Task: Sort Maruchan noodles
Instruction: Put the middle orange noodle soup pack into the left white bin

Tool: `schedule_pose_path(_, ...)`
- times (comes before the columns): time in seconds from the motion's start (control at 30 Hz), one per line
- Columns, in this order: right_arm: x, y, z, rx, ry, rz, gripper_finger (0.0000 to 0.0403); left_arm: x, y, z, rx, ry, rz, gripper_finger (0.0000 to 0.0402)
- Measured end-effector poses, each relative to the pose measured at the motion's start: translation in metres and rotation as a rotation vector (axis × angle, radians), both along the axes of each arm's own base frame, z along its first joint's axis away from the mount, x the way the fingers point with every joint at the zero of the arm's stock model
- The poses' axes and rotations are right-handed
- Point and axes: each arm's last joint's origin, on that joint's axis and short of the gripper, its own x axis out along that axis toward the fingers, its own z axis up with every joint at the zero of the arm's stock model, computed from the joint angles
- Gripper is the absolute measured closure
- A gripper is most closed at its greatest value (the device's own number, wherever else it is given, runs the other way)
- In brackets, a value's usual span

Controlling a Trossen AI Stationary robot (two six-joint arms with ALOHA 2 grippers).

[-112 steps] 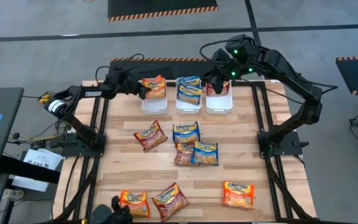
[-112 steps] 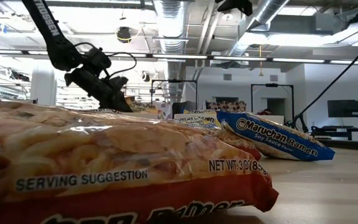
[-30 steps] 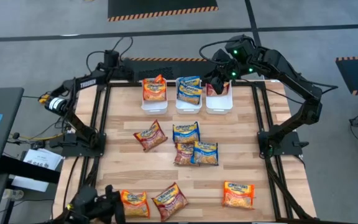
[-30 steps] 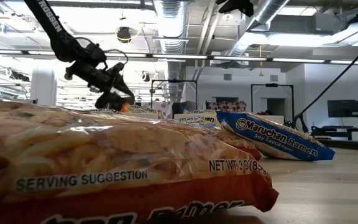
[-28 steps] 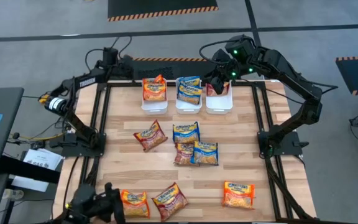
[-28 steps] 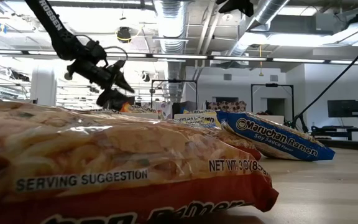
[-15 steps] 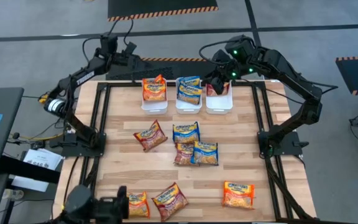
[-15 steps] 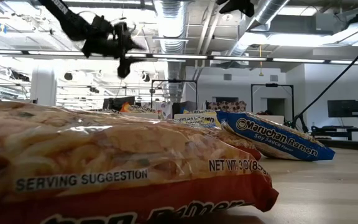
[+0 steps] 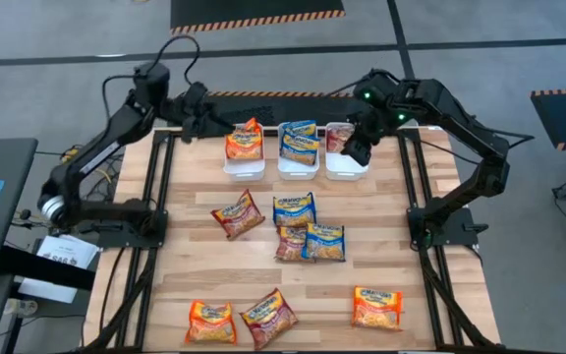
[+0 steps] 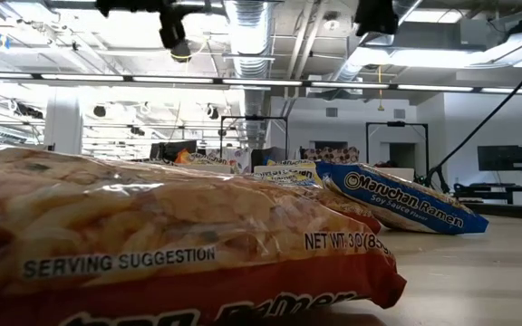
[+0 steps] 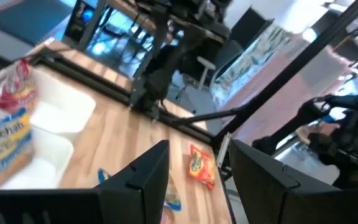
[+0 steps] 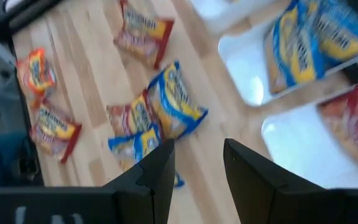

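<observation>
Three white bins stand in a row at the table's far edge. The left bin (image 9: 244, 162) holds an orange Maruchan packet (image 9: 245, 140), the middle one blue packets (image 9: 299, 143), and the right one a dark red packet (image 9: 338, 138). Several loose packets lie flat on the wood: a cluster at mid-table (image 9: 294, 209) and three near the front edge (image 9: 268, 317). My left gripper (image 9: 212, 118) hangs high, open, just left of the orange bin. My right gripper (image 9: 358, 149) is open above the right bin's right side, nothing between its fingers (image 12: 160, 171).
Black frame rails run along the table's left and right sides (image 9: 161, 187). In the low view one packet (image 10: 152, 244) fills the foreground and a blue packet (image 10: 397, 206) lies behind it. Bare wood lies between the mid-table cluster and the front row.
My left gripper has risen well above the table and drawn back from the orange bin toward the far left corner, opening and holding nothing. My right gripper has shifted a little toward the near edge, over the right bin. The packets have not moved.
</observation>
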Motion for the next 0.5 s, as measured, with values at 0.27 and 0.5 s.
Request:
schedule_pose_path(0.27, -0.001, 0.026, -0.046, 0.123, 0.175, 0.033, 0.0239, -0.017, -0.063, 0.004, 0.045, 0.15, 0.099, 0.0246)
schedule_pose_path(0.5, 0.009, 0.055, -0.08, 0.253, 0.153, 0.027, 0.0239, -0.019, -0.09, 0.003, 0.038, 0.217, 0.083, 0.0246)
